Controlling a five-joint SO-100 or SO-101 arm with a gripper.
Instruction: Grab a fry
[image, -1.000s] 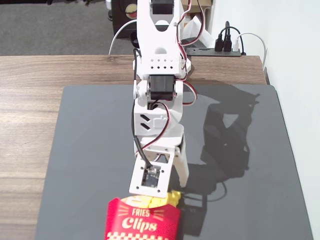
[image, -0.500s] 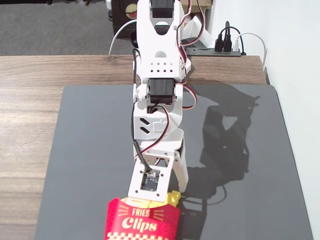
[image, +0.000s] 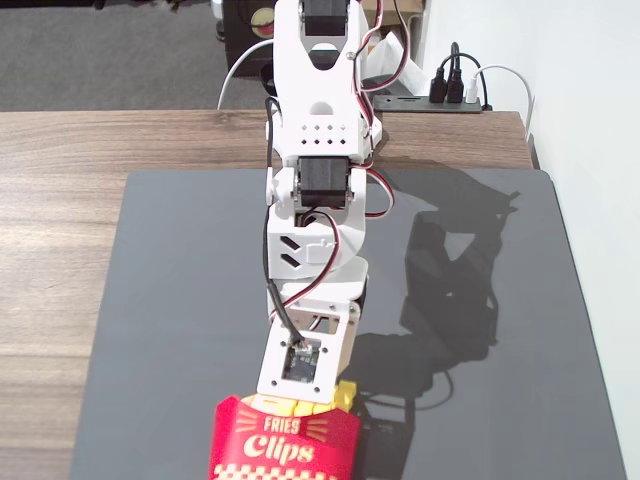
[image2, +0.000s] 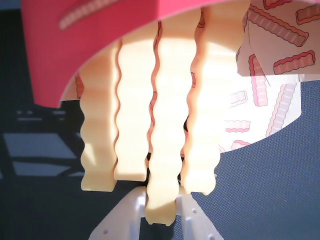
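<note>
On the dark mat (image: 170, 300) covering most of the wooden table (image: 60, 150), fixed view, left to right: bare mat on the left, white arm (image: 315, 200) reaching down the middle from the far edge toward the camera, its hard shadow on the mat to the right, a black power strip (image: 440, 100) with plugs at the far right corner by the white wall. Arm's wrist end sits right over the top of the red "Fries Clips" carton (image: 285, 445) at the bottom edge, centre; yellow fry tips poke out along the lower edge and at the right of the wrist plate, jaws themselves hidden there. Wrist view, left to right: red carton front (image2: 75, 50) fills the upper left, then four pale wavy-edged fries stick side by side out of the carton mouth, overexposed to cream-yellow, then the carton's white inner lining (image2: 270, 60) printed with pink fry shapes on the right, mat below it. First two fries from the left and the fourth end just above the jaws. Third one, the fry (image2: 162, 150), reaches lowest and its tip sits in the gap of the gripper (image2: 161, 215), between the two white fingers (image2: 125, 220) coming in from the bottom edge. Jaws are close on both sides of that tip, narrow gap only; they actually press on it. Fry lies flat, in line with its neighbours, rest of it inside the carton.
</note>
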